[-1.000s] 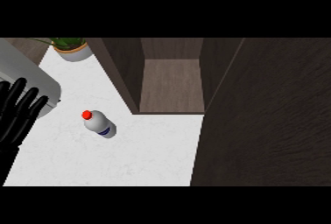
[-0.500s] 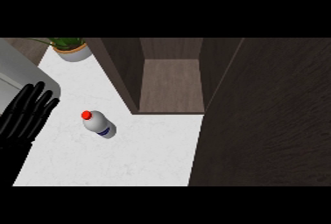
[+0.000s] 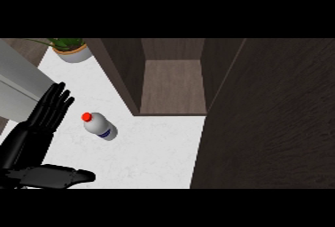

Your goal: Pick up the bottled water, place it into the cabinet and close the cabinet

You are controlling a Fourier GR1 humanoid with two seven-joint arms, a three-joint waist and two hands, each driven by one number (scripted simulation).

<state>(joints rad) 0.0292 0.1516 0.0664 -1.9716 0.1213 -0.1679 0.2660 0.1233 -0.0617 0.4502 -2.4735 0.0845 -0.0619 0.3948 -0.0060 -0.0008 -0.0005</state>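
The bottled water (image 3: 100, 127) stands on the white counter (image 3: 153, 150); it is white with a red cap and a blue label band. My left hand (image 3: 31, 135) is at the view's left edge, open, its fingers straight and pointing up, its thumb stretched out to the right below. The fingertips lie a short way left of the bottle and do not touch it. The dark wood cabinet (image 3: 173, 84) stands open behind the bottle, with nothing showing on its shelf. My right hand is out of view.
The open cabinet door (image 3: 268, 115) fills the right side as a tall dark panel. A potted plant (image 3: 72, 49) sits at the counter's back left. A grey appliance (image 3: 18, 82) stands along the left edge behind my hand.
My left hand has come further into view, moving right and up toward the bottle; its thumb now shows. The bottle has not moved on the counter.
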